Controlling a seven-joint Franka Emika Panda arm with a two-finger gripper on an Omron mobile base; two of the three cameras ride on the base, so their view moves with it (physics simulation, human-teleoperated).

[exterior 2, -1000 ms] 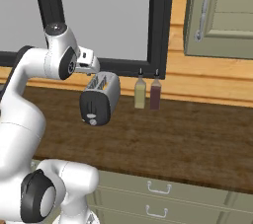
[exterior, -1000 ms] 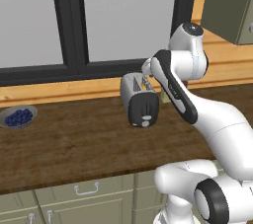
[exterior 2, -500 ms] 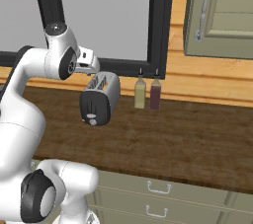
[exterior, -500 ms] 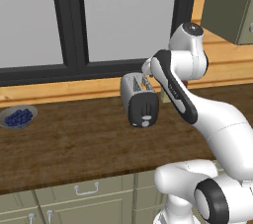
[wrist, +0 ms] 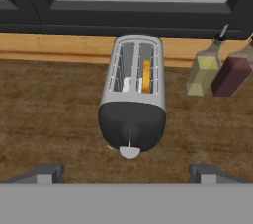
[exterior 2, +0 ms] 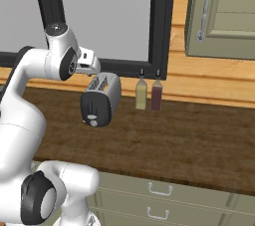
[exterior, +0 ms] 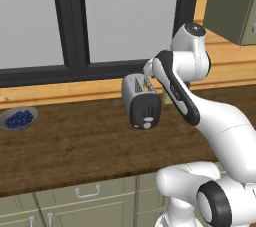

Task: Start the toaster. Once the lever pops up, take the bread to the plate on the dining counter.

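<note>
Item: gripper (wrist: 127, 173). Jaws spread full wide, grasping nothing; one dark fingertip (wrist: 47, 172) at each side of the hand view, poised above and short of the toaster's black end.

Item: toaster (wrist: 132, 92). The landmark for this entry. Silver-grey, two slots, standing on the dark wood worktop (wrist: 49, 114) with its black end face toward the robot.

Item: lever (wrist: 130, 152). The pale tab at the foot of the black end face is probably this, though the steep angle leaves it unclear. In the left base view the same face (exterior: 145, 112) shows only small pale marks.

Item: bread (wrist: 146, 75). Seated in the toaster's right-hand slot as the hand view shows it; only a golden-brown edge appears.

Item: two bottles, one yellowish (wrist: 201, 75), one dark red (wrist: 231, 76). Beside the toaster, against the wooden sill.

Item: bowl of blueberries (exterior: 18, 119). Well apart from the toaster, along the same worktop.

Handling note: the step in hand appears to be the wait for the lever to pop up. Hold still until it does, then take the bread, keeping off the round knob. The forearm (exterior: 177, 91) partly hides the bottles in the left base view.
</note>
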